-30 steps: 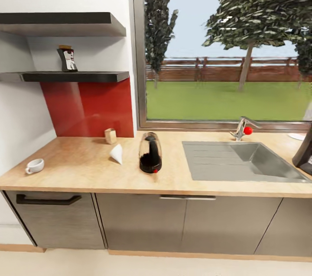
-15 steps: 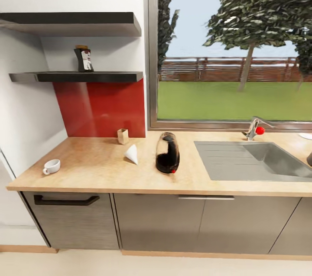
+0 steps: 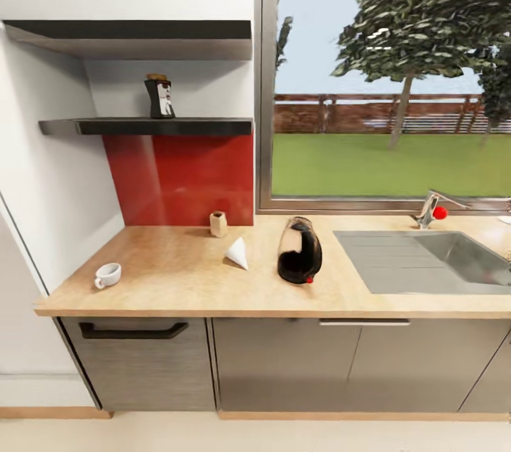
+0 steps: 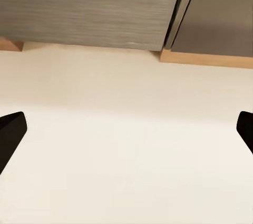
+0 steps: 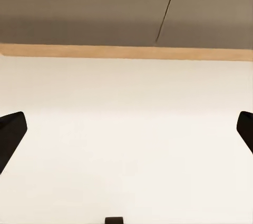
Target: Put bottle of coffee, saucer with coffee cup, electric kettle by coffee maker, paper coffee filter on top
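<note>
- At the upper left of the head view, the small dark jar of coffee with a brown lid and white label is standing upright, long axis vertical, on the thin glossy black slab shelf above the red wall panel.
- Judging by the layout, the robot is moving left along the counter, probably for the jar; the next move calls for closing in and raising an arm to shelf height.
- On the light beige wood-grain countertop, the rounded smoky see-through kettle is standing upright, its red switch facing the front edge.
- The white paper cone filter is lying on its side, and which end is its tip I cannot tell; the small white cup is sitting at the lower left (loop handle pointing left).
- The left gripper and right gripper are both hanging spread wide over the pale floor, holding nothing.
</note>
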Robot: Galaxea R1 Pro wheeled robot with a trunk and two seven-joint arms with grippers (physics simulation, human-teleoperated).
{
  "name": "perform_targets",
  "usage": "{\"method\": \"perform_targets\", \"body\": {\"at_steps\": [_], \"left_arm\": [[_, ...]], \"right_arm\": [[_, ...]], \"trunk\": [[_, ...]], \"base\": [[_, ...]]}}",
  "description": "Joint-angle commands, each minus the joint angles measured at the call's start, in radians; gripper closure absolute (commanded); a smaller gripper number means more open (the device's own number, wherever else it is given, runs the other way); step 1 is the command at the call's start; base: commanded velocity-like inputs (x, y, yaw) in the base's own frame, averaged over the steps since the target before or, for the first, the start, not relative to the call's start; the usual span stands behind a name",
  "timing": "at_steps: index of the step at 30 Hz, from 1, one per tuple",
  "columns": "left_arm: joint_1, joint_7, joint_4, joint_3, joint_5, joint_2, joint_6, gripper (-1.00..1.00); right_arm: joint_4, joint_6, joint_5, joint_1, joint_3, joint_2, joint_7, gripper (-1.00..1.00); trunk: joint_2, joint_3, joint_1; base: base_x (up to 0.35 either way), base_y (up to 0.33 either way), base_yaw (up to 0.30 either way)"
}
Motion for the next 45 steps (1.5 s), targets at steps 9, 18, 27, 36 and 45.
{"method": "perform_targets", "body": {"at_steps": [9,18,27,36,45], "left_arm": [[0.000,-0.001,0.001,0.004,0.000,0.000,-0.003,-1.00],[0.000,-0.001,0.001,0.003,-0.003,-0.001,-0.004,-1.00],[0.000,-0.001,0.002,0.003,-0.005,-0.002,-0.004,-1.00],[-0.012,0.007,-0.055,-0.009,-0.019,0.001,-0.003,-1.00],[-0.015,-0.009,-0.402,-0.024,-0.145,-0.014,0.009,-1.00]], "right_arm": [[-0.001,-0.001,-0.001,0.000,-0.001,0.000,0.001,-1.00],[-0.001,-0.001,-0.003,-0.001,-0.001,0.000,0.001,-1.00],[-0.001,-0.001,-0.003,-0.001,-0.001,0.000,0.001,-1.00],[0.002,-0.001,0.000,0.000,-0.001,0.000,-0.001,-1.00],[0.003,-0.005,0.000,0.000,-0.005,-0.001,-0.002,-1.00]], "trunk": [[-0.001,-0.003,0.000],[-0.001,-0.014,0.000],[-0.001,-0.026,0.000],[-0.001,-0.031,0.000],[-0.001,-0.031,0.000]], "base": [[0.000,0.274,-0.244],[-0.080,0.219,-0.186],[-0.160,0.161,-0.181],[-0.003,0.003,-0.059],[0.000,0.000,-0.001]]}}
